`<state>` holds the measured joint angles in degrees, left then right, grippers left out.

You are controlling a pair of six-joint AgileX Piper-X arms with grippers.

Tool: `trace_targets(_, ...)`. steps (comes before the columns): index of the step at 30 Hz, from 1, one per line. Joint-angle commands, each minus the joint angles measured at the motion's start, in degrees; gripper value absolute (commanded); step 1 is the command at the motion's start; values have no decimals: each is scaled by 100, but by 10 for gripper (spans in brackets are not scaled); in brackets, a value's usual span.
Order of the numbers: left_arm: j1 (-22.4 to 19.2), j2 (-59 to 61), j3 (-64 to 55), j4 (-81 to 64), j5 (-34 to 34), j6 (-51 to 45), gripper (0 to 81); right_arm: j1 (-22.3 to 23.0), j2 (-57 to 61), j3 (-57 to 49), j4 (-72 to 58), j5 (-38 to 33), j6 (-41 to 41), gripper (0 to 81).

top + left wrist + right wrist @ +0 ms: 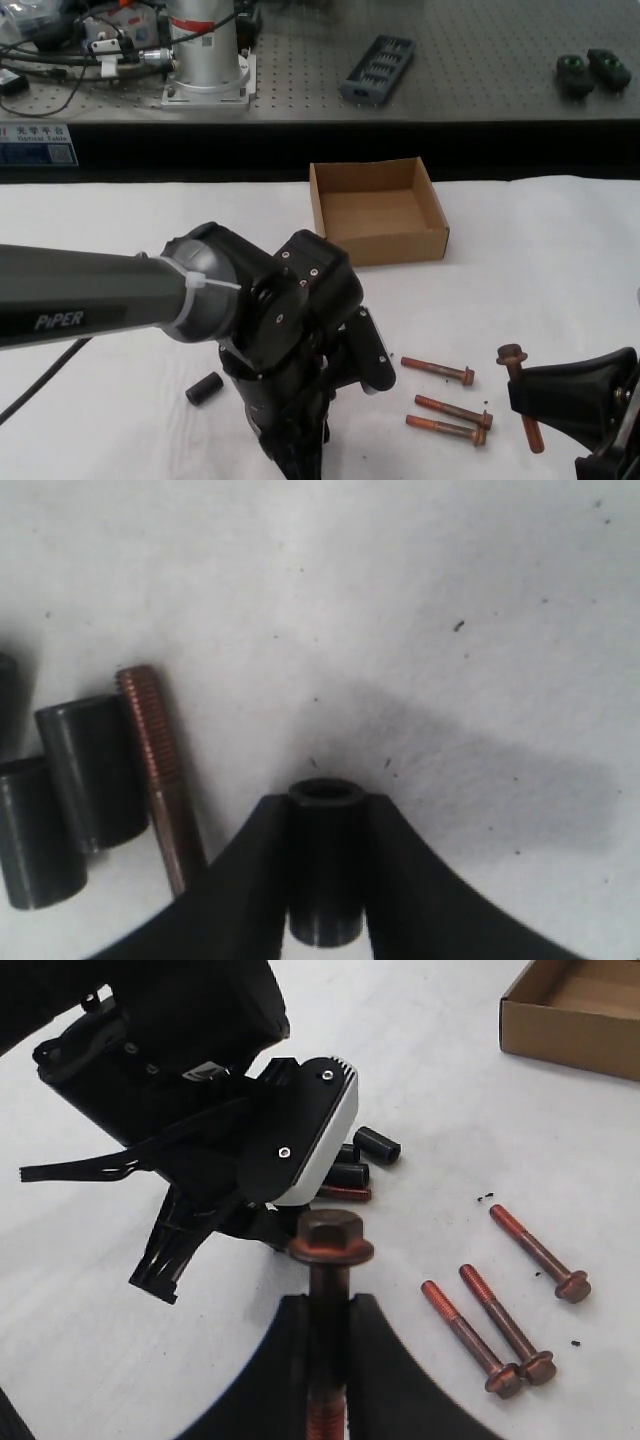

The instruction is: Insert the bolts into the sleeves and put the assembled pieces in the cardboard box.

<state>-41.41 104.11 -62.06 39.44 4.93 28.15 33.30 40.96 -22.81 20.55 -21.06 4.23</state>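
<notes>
Pinching a black sleeve [326, 870] by its sides in the closed left gripper [327, 825], over the white cloth [560, 260]; clamped a rusty bolt [330, 1245] by its shank in the right gripper [328, 1310], head up. Judged both rigid, light, somewhat slippery.

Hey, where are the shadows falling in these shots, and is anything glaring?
Left wrist view: a broad soft shadow spreads over the white cloth from the left gripper and arm. Right wrist view: the loose bolts cast only thin shadows, and the light looks even. High view: no glare on the cloth; the metal column at the back shines a little.
</notes>
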Motion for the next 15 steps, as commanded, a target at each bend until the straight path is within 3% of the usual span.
trace_targets(1, 29, -66, 13, 222, 75, -202, 74, -27, -44, -25, -172, -48, 4, 11)
trace_targets(5, 288, -482, 100, -341, 1473, -1369, 55, -61, -44, -25, -483, 89, 4, 11)
trace_targets(10, 575, -1369, 590, -1523, 1920, -2323, 20, -291, 43, 63, -1460, 26, 555, 11)
trace_targets(15, 607, -2398, 1453, -3047, 2204, -3163, 20, -600, 513, 423, -2819, -656, 1575, 11)
